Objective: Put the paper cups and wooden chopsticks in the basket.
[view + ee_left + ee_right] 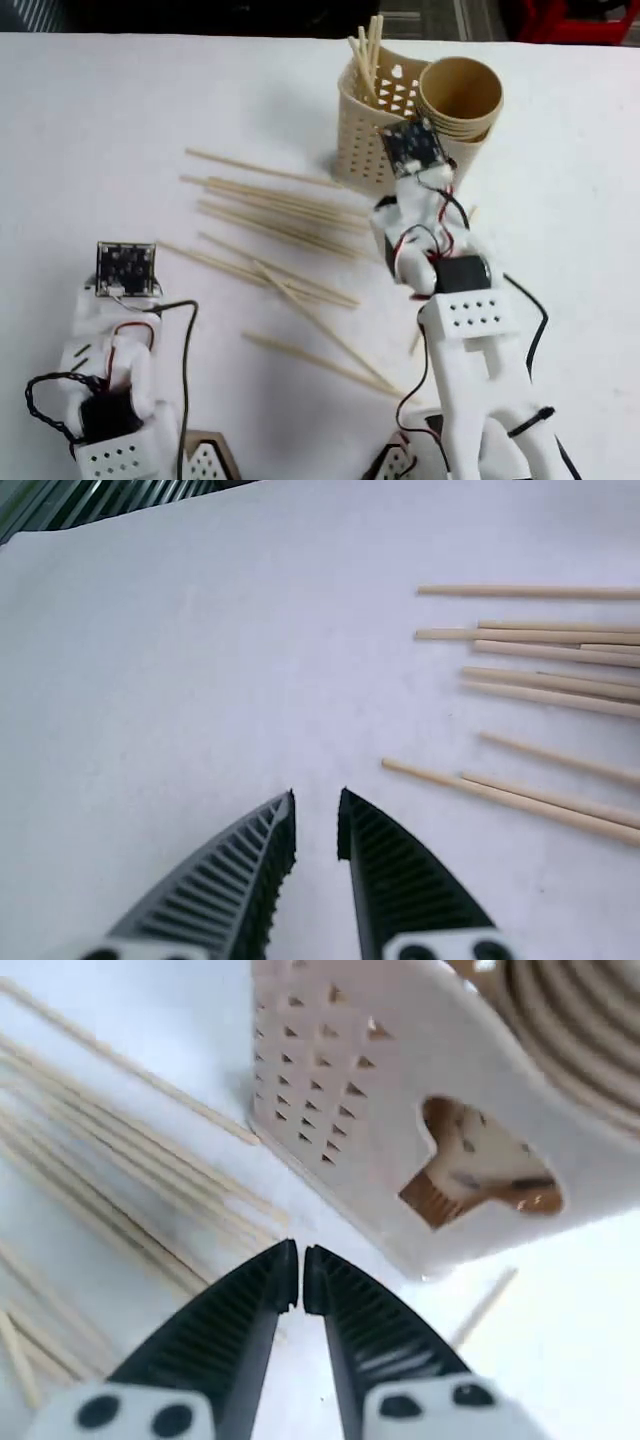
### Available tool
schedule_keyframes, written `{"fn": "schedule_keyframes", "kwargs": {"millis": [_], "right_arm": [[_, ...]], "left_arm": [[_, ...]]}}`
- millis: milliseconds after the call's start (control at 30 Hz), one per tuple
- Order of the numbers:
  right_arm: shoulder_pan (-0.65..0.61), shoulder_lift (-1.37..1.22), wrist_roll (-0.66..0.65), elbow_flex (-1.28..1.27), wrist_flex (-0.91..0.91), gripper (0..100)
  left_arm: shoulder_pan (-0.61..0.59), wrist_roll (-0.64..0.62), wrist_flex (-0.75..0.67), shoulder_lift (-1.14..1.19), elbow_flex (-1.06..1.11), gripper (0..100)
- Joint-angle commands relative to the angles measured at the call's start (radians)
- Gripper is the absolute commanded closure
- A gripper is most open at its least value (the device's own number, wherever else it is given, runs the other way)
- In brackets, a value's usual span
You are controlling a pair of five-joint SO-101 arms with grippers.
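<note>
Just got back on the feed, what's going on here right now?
The basket holds a stack of paper cups and a few upright chopsticks. Many loose chopsticks lie on the table. The right tool sits shut and empty, low beside the basket. The left tool, slightly open and empty, hangs over bare table near the loose chopsticks.

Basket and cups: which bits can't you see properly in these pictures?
- High view: the basket's near wall is partly hidden behind the right arm.
- High view: the paper cups sit nested, so their number cannot be counted, and the basket's wall covers their lower part.
- Left wrist view: the wooden chopsticks run off the picture's edge, so their far ends are cut off.
</note>
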State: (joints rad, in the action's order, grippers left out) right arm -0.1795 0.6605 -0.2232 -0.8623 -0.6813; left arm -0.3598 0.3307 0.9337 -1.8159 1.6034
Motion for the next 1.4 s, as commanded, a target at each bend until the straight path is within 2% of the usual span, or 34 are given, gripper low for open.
{"fn": "schedule_keyframes", "kwargs": {"millis": [0,167,367,500,667,867,1167,1367], "right_arm": [[0.038,0.036,0.068,-0.063,0.117,98.0],[0.113,0.036,0.163,-0.072,0.14,98.0],[0.203,0.045,0.219,-0.071,0.16,98.0],[0.248,0.036,0.219,-0.074,0.205,98.0],[0.289,0.036,0.219,-0.071,0.208,98.0],[0.328,0.036,0.219,-0.074,0.245,98.0],[0.338,0.038,0.219,-0.072,0.251,98.0],[0.36,0.039,0.219,-0.072,0.251,98.0]], "left_arm": [[-0.005,0.044,-0.023,-0.005,-0.055,91],[0.062,0.072,0.087,-0.004,-0.221,91],[0.246,0.226,0.218,0.079,-0.396,91],[0.325,0.318,0.229,0.352,-0.532,90],[0.415,0.434,0.281,0.769,-0.758,80],[0.516,0.572,0.29,1.139,-0.99,79],[0.671,0.707,0.278,1.575,-1.165,79],[0.717,0.741,0.17,1.807,-1.206,79]]}}
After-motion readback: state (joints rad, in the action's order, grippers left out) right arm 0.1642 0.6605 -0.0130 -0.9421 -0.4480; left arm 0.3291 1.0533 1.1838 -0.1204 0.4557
